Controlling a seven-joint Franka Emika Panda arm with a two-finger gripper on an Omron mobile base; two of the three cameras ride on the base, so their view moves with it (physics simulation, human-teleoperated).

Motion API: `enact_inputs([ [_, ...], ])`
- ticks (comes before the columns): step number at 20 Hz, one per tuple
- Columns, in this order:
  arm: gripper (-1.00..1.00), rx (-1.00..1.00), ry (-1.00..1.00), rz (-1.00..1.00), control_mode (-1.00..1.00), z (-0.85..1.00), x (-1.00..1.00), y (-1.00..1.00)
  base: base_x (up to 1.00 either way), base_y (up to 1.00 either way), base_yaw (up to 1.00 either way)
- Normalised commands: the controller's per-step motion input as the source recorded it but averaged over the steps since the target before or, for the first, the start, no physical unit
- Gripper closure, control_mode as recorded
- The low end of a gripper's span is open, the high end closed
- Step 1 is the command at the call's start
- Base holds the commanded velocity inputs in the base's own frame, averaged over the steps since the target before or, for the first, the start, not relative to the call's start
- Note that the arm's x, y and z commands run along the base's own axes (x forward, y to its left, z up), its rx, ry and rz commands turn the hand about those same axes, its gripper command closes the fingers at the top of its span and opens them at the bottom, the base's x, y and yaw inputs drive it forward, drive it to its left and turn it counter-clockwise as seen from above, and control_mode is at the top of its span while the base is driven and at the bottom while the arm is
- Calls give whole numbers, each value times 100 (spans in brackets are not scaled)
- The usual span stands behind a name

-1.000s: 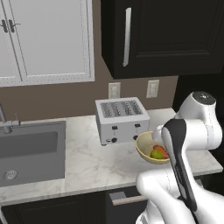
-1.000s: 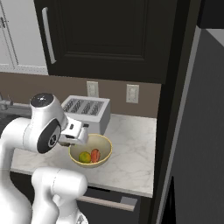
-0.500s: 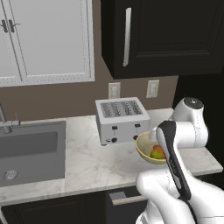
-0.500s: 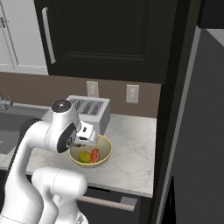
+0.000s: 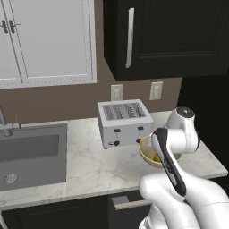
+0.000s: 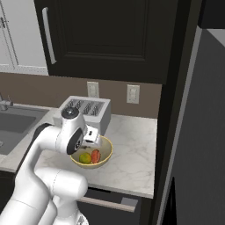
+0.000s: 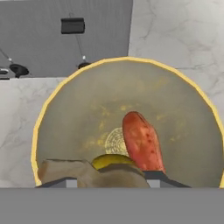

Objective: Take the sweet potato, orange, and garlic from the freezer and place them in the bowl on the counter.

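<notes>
The pale yellow bowl [image 7: 43,118] stands on the marbled counter [image 5: 89,161], in front of the toaster. In it lie the reddish sweet potato [image 7: 142,142] and the yellow-olive orange [image 7: 111,160], side by side; the right base view shows the sweet potato [image 6: 96,155] to the right of the orange [image 6: 85,157]. My gripper [image 7: 109,180] hangs just over the bowl's near side, shut on a tan lumpy garlic [image 7: 83,171] that covers part of the orange. In the left base view my arm hides most of the bowl [image 5: 145,150]. The freezer is out of view.
A silver four-slot toaster [image 5: 124,121] stands right behind the bowl, against the wall. The steel sink [image 5: 27,154] lies at the left. Dark upper cabinets hang overhead. The tall grey fridge side [image 6: 202,132] bounds the counter at the right.
My arm has swung toward the bowl and dropped lower, so the hand now sits over the bowl. The fruit in the bowl has not moved.
</notes>
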Motion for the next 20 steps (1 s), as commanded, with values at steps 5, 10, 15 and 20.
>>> enact_inputs([
  [5, 100, 0, 1, 0, -100, -40, 36, 0, 0, 0, 0],
  [10, 100, 0, 3, 0, -100, -16, 28, 0, 0, 0, 0],
  [15, 100, 0, 1, 0, -100, -6, 18, 0, 0, 0, 0],
  [20, 100, 0, 1, 0, -100, -11, 0, 0, 0, 0, 0],
])
